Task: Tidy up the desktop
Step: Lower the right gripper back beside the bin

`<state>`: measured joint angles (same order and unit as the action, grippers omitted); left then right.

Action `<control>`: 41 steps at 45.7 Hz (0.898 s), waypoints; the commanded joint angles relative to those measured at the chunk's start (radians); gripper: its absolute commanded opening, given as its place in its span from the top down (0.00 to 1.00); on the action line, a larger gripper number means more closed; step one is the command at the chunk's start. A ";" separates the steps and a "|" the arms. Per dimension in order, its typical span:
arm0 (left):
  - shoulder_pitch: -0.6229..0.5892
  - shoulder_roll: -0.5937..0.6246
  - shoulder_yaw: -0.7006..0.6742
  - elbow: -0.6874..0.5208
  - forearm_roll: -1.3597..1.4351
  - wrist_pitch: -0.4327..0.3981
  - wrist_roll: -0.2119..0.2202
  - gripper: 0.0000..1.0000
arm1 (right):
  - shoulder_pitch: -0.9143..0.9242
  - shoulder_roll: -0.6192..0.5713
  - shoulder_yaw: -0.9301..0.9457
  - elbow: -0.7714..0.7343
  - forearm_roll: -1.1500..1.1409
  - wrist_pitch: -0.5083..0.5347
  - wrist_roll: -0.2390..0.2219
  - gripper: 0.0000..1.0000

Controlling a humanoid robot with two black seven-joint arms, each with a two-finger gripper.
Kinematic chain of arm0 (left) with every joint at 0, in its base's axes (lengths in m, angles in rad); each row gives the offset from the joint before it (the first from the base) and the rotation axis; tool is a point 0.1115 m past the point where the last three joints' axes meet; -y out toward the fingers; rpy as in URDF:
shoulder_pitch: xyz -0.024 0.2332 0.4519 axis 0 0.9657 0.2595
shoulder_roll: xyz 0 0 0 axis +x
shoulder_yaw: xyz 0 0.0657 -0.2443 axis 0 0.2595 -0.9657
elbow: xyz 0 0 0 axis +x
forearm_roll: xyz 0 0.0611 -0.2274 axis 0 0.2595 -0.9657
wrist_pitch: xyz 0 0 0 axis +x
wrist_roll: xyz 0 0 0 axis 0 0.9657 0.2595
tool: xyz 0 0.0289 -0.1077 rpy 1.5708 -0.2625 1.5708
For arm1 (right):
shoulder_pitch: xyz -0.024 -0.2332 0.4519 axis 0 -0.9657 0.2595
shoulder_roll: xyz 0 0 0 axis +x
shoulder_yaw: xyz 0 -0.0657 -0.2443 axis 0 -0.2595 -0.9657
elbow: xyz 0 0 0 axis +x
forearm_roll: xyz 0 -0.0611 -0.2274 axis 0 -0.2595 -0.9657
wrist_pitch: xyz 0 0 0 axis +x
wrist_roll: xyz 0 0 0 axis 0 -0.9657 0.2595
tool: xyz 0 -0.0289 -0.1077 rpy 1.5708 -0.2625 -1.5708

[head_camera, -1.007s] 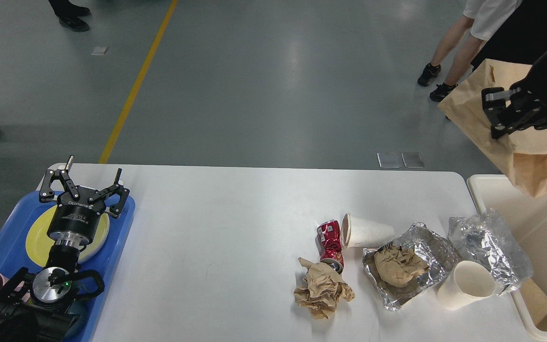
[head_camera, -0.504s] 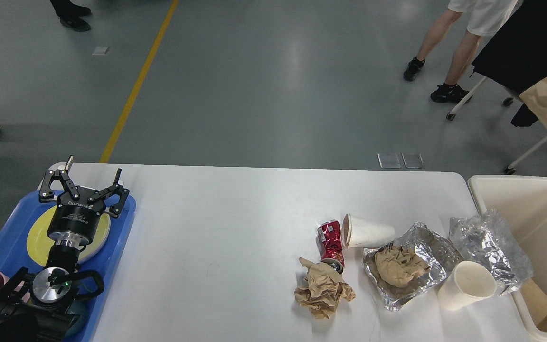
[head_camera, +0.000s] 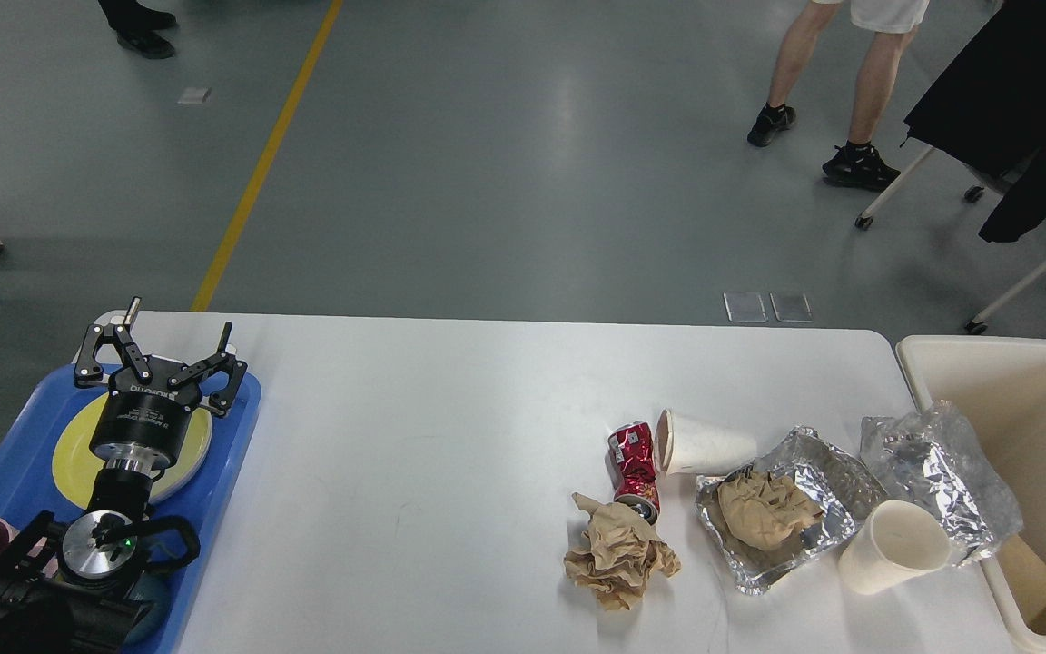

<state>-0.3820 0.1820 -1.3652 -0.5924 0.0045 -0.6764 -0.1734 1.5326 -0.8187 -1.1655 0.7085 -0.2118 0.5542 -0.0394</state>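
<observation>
While the left gripper (head_camera: 160, 350) is held wide open and empty, crushed red can (head_camera: 634, 458), paper cups and foil remain far right on the white table (head_camera: 414, 436); right gripper is unseen.

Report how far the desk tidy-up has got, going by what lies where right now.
Done: a brown piece lies in the cream bin, and a yellow plate sits on the blue tray.
In hand: brown paper, in the right gripper. The left gripper hangs open over the tray; the right is out of view.
Left on the desktop: crushed red can, two paper cups, crumpled brown paper, foil tray, foil wrap.
</observation>
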 commanded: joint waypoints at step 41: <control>0.000 -0.001 0.000 0.002 0.000 0.000 0.000 0.03 | -0.911 0.311 0.564 -0.471 0.020 -0.382 0.006 1.00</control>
<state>-0.3820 0.1821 -1.3652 -0.5917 0.0045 -0.6764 -0.1734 0.6532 -0.5239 -0.6044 0.2387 -0.1918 0.2168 -0.0366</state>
